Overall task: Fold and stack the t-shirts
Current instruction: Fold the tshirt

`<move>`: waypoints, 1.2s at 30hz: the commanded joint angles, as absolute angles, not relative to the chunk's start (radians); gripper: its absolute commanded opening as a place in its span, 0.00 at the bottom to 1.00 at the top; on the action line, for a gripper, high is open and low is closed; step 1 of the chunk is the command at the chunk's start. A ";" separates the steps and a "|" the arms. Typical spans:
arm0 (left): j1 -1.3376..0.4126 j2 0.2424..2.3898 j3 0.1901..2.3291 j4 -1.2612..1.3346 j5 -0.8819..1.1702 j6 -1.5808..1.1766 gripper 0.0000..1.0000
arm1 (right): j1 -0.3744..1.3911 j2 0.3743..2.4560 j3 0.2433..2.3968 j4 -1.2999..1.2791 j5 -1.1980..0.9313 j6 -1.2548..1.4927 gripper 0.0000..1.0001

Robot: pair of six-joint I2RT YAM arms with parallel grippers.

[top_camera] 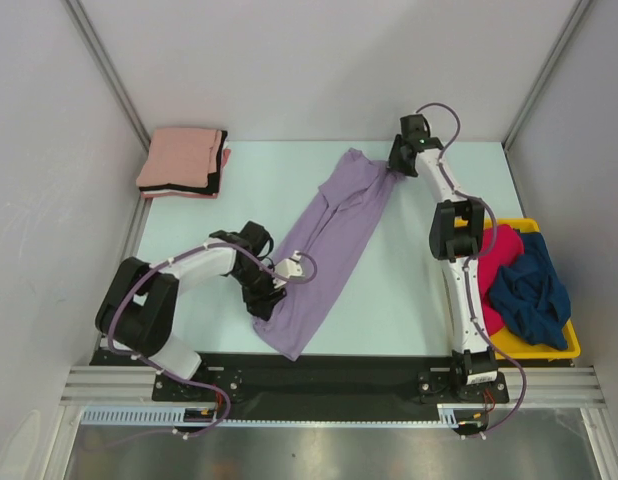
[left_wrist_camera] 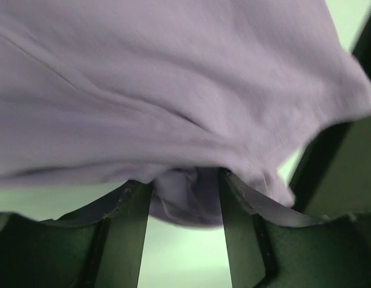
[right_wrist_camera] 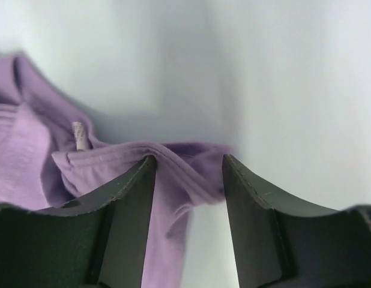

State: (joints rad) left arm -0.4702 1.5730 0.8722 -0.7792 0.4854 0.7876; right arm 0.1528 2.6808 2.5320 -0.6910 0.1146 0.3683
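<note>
A lavender purple t-shirt (top_camera: 334, 235) lies stretched in a long diagonal band across the table, from near left to far right. My left gripper (top_camera: 272, 297) is at its near left edge. In the left wrist view the cloth (left_wrist_camera: 173, 90) drapes over the fingers and a bunch fills the gap at the gripper (left_wrist_camera: 185, 177). My right gripper (top_camera: 396, 168) is at the far right corner. In the right wrist view a fold of the shirt (right_wrist_camera: 29, 156) runs between the tips of the gripper (right_wrist_camera: 188, 162). Both are half open around it.
A folded stack sits at the table's back left, a salmon pink shirt (top_camera: 181, 155) on top with black cloth (top_camera: 222, 168) under it. A yellow bin (top_camera: 564, 350) at the right edge holds a red shirt (top_camera: 499, 255) and a dark blue shirt (top_camera: 529, 290). Grey walls enclose the table (top_camera: 259, 180).
</note>
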 commanded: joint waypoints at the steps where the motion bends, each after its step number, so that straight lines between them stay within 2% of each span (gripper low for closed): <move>1: -0.456 1.485 0.865 -0.968 0.520 0.816 0.54 | 0.100 2.510 2.531 -0.689 0.179 0.299 0.54; 6: -0.393 1.408 0.945 -1.040 0.508 0.828 0.59 | 0.078 2.422 2.455 -0.721 0.152 0.319 0.55; 8: -0.353 1.414 0.957 -0.968 0.499 0.778 0.59 | 0.072 2.387 2.406 -0.735 0.118 0.353 0.55; 10: -0.356 1.420 0.913 -0.808 0.384 0.660 0.59 | 0.067 2.367 2.315 -0.741 0.110 0.386 0.55; 13: -0.356 1.480 0.871 -0.704 0.330 0.575 0.58 | 0.067 2.339 2.168 -0.672 0.049 0.465 0.54; 19: -0.365 1.551 0.810 -0.638 0.296 0.577 0.61 | 0.067 2.425 2.149 -0.632 -0.025 0.586 0.51; 22: -0.377 1.543 0.778 -0.655 0.362 0.586 0.61 | 0.066 2.479 2.198 -0.644 -0.020 0.620 0.44; 24: -0.397 1.560 0.752 -0.676 0.408 0.595 0.58 | 0.067 2.505 2.207 -0.626 -0.028 0.640 0.31; 25: -0.438 1.575 0.743 -0.675 0.391 0.598 0.52 | 0.066 2.514 2.207 -0.602 -0.049 0.659 0.26; 26: -0.460 1.583 0.732 -0.675 0.384 0.609 0.47 | 0.069 2.526 2.213 -0.588 -0.064 0.675 0.15; 29: -0.503 1.582 0.730 -0.706 0.411 0.630 0.35 | 0.072 2.594 2.267 -0.565 -0.106 0.718 0.00; 31: -0.558 1.580 0.723 -0.697 0.434 0.649 0.33 | 0.083 2.669 2.420 -0.563 -0.124 0.742 0.00; 36: -0.748 1.612 0.748 -0.664 0.451 0.621 0.33 | 0.107 2.779 2.534 -0.471 -0.143 0.851 0.00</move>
